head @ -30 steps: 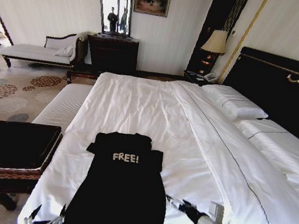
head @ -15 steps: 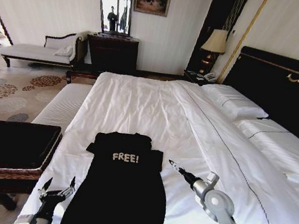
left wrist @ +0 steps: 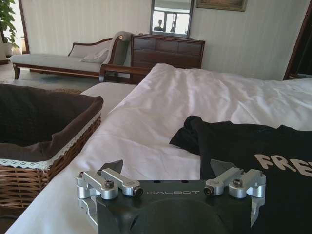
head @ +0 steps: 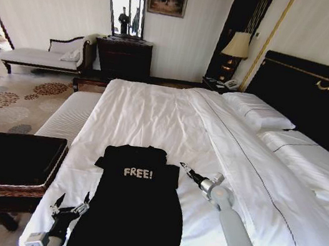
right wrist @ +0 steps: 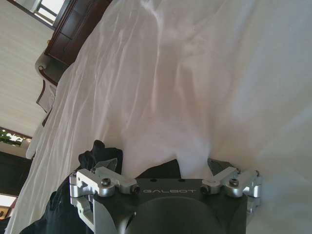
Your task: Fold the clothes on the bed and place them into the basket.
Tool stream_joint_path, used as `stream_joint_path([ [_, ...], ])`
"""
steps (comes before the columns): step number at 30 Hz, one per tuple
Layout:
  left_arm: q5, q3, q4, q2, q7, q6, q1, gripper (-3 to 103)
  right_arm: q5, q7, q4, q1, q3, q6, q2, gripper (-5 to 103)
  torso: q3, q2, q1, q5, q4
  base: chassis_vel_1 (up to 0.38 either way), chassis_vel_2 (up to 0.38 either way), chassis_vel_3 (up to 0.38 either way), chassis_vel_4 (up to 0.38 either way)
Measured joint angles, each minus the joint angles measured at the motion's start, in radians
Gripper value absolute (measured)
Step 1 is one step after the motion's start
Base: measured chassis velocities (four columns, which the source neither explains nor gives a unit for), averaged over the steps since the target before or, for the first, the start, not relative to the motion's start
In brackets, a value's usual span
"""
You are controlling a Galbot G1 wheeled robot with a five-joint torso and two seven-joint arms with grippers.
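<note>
- I am holding my right claw (head: 186,168) spread and empty over the white duvet, just beside the right sleeve of the black "FREE!" T-shirt (head: 131,209).
- My left claw (head: 70,206) is hovering spread, gripping nothing, at the shirt's left edge near the foot of the bed (head: 153,115).
- I am judging both should pinch fabric alone, not duvet.
- The wicker basket (head: 9,163) is waiting left of the bed, close by.

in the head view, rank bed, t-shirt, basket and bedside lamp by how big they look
1. bed, by far the largest.
2. T-shirt, clearly larger than the basket.
3. basket, though it too lies near the camera.
4. bedside lamp, smallest, though it stands far back.
</note>
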Motion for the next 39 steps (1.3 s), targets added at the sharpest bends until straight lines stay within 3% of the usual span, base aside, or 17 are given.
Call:
stream_joint_path([
  [8,-0.032,-0.041,-0.011,-0.006,0.004,-0.002,0.013,100,-0.028,-0.007,-0.038,0.021,0.001,0.002,0.032,101,0.000,0.000,0.000,0.0000,-0.0001,0.000,0.000,0.000,0.000],
  [10,-0.039,-0.049,-0.014,-0.006,0.005,-0.002,0.013,100,-0.030,-0.008,-0.037,0.010,0.008,0.001,0.031,94,0.000,0.000,0.000,0.0001,-0.0001,0.000,0.000,0.000,0.000],
  [12,-0.040,-0.049,-0.014,-0.006,0.005,-0.002,0.013,100,-0.030,-0.009,-0.036,0.008,0.009,0.001,0.031,94,0.000,0.000,0.000,0.0001,-0.0002,0.000,0.000,0.000,0.000],
  [13,-0.043,-0.051,-0.014,-0.006,0.006,-0.002,0.013,100,-0.032,-0.010,-0.034,0.000,0.010,0.001,0.029,83,0.000,0.000,0.000,0.0001,-0.0003,0.000,0.000,0.000,0.000],
  [17,-0.045,-0.051,-0.018,-0.005,0.006,0.001,0.012,100,-0.043,-0.015,-0.033,-0.010,0.011,0.001,0.032,72,0.000,0.000,0.000,0.0001,-0.0004,0.000,0.000,0.000,0.000],
  [19,-0.046,-0.051,-0.022,-0.005,0.005,0.003,0.011,100,-0.048,-0.017,-0.030,-0.013,0.008,-0.003,0.034,61,0.000,0.000,0.000,0.0001,-0.0003,0.000,0.000,0.000,0.000],
  [21,-0.047,-0.052,-0.023,-0.005,0.005,0.003,0.011,100,-0.048,-0.017,-0.029,-0.014,0.005,-0.004,0.034,61,0.000,0.000,0.000,0.0002,-0.0003,0.000,0.000,0.000,0.000],
  [25,-0.056,-0.063,-0.024,-0.006,0.005,0.004,0.011,100,-0.048,-0.017,-0.019,-0.020,-0.002,-0.011,0.035,38,0.000,0.000,0.000,0.0004,0.0000,0.000,0.000,0.000,0.000],
  [30,-0.065,-0.072,-0.024,-0.006,0.005,0.004,0.012,100,-0.048,-0.017,-0.014,-0.026,-0.003,-0.013,0.037,28,0.000,0.000,0.000,0.0004,0.0000,0.000,0.000,0.000,0.000],
  [31,-0.067,-0.074,-0.024,-0.006,0.005,0.004,0.012,100,-0.049,-0.017,-0.014,-0.026,-0.004,-0.013,0.038,17,0.000,0.000,0.000,0.0004,0.0000,0.000,0.000,0.000,0.000],
  [33,-0.070,-0.075,-0.024,-0.006,0.005,0.005,0.012,100,-0.049,-0.016,-0.013,-0.027,-0.004,-0.014,0.038,17,0.000,0.000,0.000,0.0003,0.0000,0.000,0.000,0.000,0.000],
  [36,-0.078,-0.078,-0.024,-0.007,0.005,0.006,0.010,100,-0.049,-0.014,-0.007,-0.027,-0.004,-0.014,0.037,3,0.000,0.000,0.000,0.0004,0.0000,0.000,0.000,0.000,0.000],
  [39,-0.083,-0.078,-0.023,-0.009,0.005,0.007,0.010,100,-0.048,-0.013,-0.003,-0.026,-0.002,-0.014,0.034,1,0.000,0.000,0.000,0.0003,0.0000,0.000,0.000,0.000,0.000],
])
